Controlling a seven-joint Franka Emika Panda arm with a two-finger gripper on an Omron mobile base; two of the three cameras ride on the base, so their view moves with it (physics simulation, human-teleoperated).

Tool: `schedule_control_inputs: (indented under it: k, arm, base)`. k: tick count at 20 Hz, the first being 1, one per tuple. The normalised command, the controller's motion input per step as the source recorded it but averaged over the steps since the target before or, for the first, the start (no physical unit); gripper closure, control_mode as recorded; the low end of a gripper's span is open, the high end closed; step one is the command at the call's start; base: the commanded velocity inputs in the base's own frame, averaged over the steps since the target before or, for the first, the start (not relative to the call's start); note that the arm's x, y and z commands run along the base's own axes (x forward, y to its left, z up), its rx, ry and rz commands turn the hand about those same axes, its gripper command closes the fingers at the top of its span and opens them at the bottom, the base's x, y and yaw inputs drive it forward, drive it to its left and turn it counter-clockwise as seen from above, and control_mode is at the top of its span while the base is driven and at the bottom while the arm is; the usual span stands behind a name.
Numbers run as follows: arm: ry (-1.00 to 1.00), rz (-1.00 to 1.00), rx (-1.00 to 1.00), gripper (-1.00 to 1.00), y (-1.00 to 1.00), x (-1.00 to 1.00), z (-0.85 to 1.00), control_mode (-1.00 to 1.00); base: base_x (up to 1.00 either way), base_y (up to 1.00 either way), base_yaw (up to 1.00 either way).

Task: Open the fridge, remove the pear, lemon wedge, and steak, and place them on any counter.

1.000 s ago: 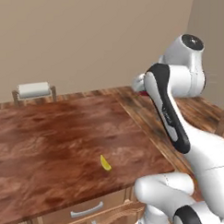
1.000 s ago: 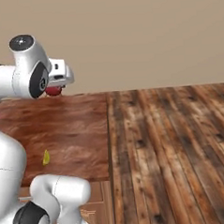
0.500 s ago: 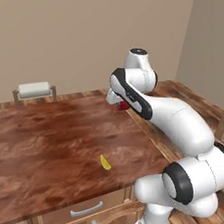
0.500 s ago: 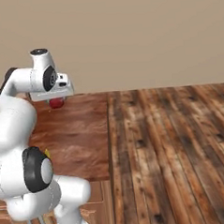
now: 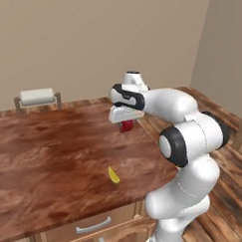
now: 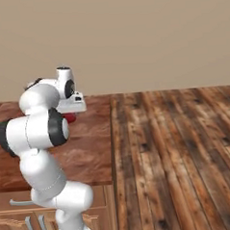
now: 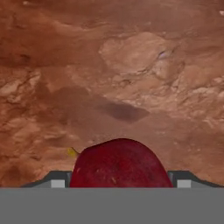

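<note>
My gripper [image 5: 126, 124] hangs over the back right part of the counter [image 5: 51, 155], shut on the pear [image 5: 126, 126], a small red fruit held above the wood. In the hand view the pear [image 7: 120, 164] sits between the two finger tips, with its shadow on the counter [image 7: 131, 65] below. From the right base view the pear [image 6: 70, 117] shows just under the hand. The lemon wedge [image 5: 113, 175] lies on the counter nearer the front edge. The fridge and the steak are out of view.
A wooden chair with a white back [image 5: 38, 97] stands behind the back left of the counter. The counter's right edge drops to a plank floor [image 6: 171, 142]. Drawers with silver handles [image 5: 93, 225] run below the front edge.
The arm has moved forward and down over the counter's back right part, carrying the pear with it. The lemon wedge has not moved.
</note>
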Motion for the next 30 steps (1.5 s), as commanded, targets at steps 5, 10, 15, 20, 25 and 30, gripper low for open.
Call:
schedule_control_inputs:
  k: [5,10,15,20,25,30]
  arm:
    - [0.22,0.03,0.00,1.00,0.01,0.18,-1.00,-1.00]
    - [0.18,0.00,0.00,1.00,0.12,0.00,-1.00,-1.00]
    - [0.05,0.00,-0.01,-1.00,0.30,-0.07,-0.77,-1.00]
    - [-0.12,0.00,-0.02,-1.00,0.31,-0.50,-0.15,-1.00]
    - [-0.27,0.00,-0.02,-1.00,0.15,-0.89,0.21,-1.00]
    - [-0.31,-0.04,0.00,-1.00,0.01,-0.64,0.51,-1.00]
  base:
    - [0.00,0.00,0.00]
    - [0.00,0.00,0.00]
    - [0.00,0.00,0.00]
    - [0.00,0.00,0.00]
    - [0.00,0.00,0.00]
    - [0.00,0.00,0.00]
